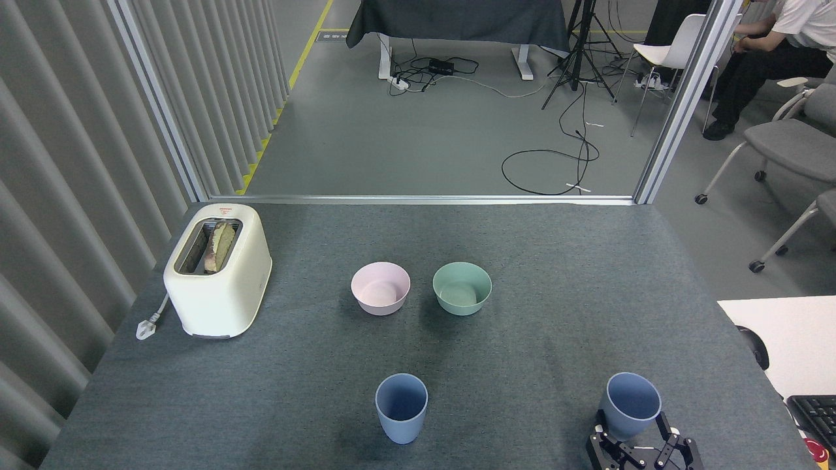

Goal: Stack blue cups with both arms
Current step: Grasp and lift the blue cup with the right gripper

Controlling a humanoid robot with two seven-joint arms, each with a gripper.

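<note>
head view looks down over table (522, 248).

Two upright blue cups (401, 407) (629, 405) stand well apart.
</note>
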